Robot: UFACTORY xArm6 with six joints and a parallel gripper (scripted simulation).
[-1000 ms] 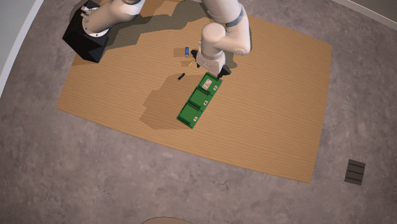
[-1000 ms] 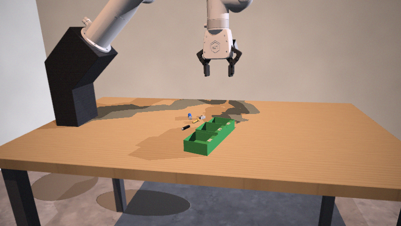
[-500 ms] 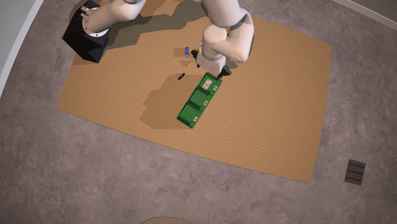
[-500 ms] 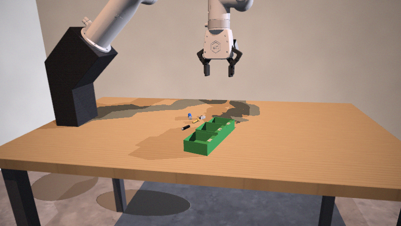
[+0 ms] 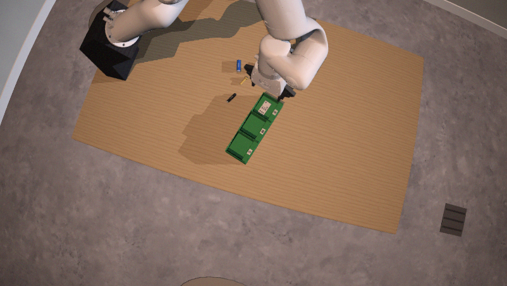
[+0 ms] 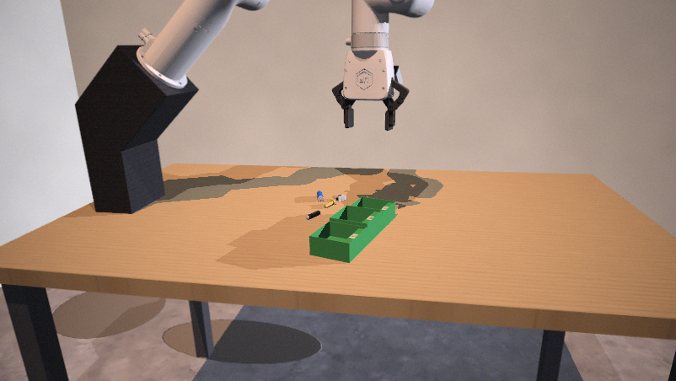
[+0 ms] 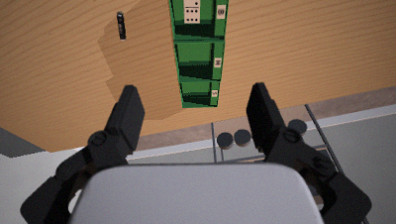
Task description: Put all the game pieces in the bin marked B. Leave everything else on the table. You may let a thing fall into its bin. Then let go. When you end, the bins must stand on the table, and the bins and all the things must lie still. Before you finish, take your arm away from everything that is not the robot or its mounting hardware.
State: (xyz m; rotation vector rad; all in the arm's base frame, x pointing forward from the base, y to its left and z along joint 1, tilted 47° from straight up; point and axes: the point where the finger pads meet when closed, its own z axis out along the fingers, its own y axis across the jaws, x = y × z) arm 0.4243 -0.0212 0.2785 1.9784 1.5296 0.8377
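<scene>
A green bin with three compartments (image 5: pixel 255 128) stands mid-table; it also shows in the side view (image 6: pixel 352 227) and in the wrist view (image 7: pixel 200 50). A white domino (image 5: pixel 264 106) lies flat in the end compartment nearest the arm, also seen in the wrist view (image 7: pixel 191 11). Each compartment has a small label, too small to read. The other two compartments look empty. My gripper (image 6: pixel 368 120) hangs high above that end of the bin, open and empty; its fingers stand wide apart.
Left of the bin lie a blue battery (image 5: pixel 238 65), a small yellow piece (image 5: pixel 243 80) and a black cylinder (image 5: pixel 231 97). A small pale piece (image 6: pixel 340 197) lies beside the yellow one. The black robot base (image 5: pixel 108 53) stands at the table's far left corner.
</scene>
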